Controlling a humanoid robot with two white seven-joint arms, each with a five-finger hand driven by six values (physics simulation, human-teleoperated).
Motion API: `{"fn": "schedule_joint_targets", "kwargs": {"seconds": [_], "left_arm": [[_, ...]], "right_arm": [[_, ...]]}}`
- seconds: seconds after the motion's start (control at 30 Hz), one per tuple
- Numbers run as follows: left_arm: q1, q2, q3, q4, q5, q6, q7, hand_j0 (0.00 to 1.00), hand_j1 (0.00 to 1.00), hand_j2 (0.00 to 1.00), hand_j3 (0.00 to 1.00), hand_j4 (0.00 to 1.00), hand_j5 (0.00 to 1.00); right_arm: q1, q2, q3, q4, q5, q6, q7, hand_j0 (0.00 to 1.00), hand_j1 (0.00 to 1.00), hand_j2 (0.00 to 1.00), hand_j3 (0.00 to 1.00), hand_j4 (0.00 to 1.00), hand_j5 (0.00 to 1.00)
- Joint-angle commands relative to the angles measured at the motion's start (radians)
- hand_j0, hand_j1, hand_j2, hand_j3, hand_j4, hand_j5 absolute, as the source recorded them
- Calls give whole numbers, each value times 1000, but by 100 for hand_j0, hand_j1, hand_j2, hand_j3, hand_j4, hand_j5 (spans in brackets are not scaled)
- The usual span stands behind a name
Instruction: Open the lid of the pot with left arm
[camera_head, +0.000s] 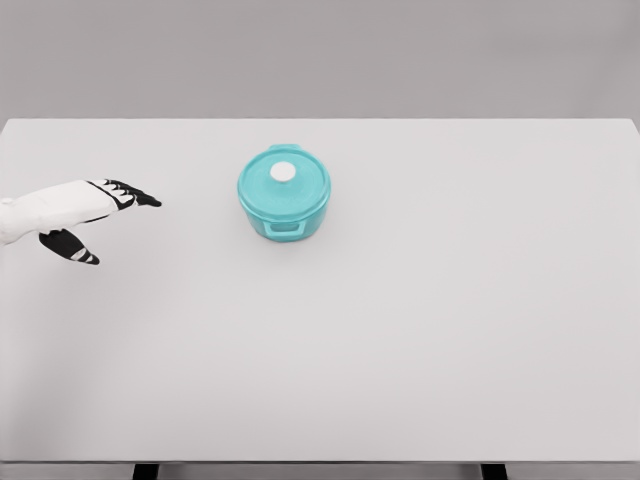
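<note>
A round teal pot (284, 195), lid (283, 180) on, white knob (284, 172) up, handle toward the camera, sits on a white table (420, 330); left hand (88, 210) open, well apart.

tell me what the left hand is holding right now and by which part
Nothing. The left hand is open and apart from the teal pot, whose lid is on.

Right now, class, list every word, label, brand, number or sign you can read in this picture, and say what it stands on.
None: no readable text shows anywhere.
The teal pot is plain, and so are its lid and the white knob.
The white table has no markings.
The left hand shows black patches only, no lettering.
</note>
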Motion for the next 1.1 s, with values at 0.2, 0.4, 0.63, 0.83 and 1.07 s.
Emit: {"fn": "schedule_joint_targets", "kwargs": {"seconds": [0.2,0.4,0.63,0.83,1.07], "left_arm": [[-9,2,1,-5,6,3,0,100,100,100,100,100,100],[-84,7,-28,-9,18,3,0,100,100,100,100,100,100],[-518,-97,-483,83,92,3,0,100,100,100,100,100,100],[-586,-223,-556,83,81,3,0,100,100,100,100,100,100],[-637,-306,-602,129,59,3,0,100,100,100,100,100,100]], "right_arm": [[15,0,0,22,0,-1,-1,100,100,100,100,100,100],[15,0,0,22,0,-1,-1,100,100,100,100,100,100],[15,0,0,22,0,-1,-1,100,100,100,100,100,100],[15,0,0,22,0,-1,-1,100,100,100,100,100,100],[15,0,0,22,0,-1,-1,100,100,100,100,100,100]]}}
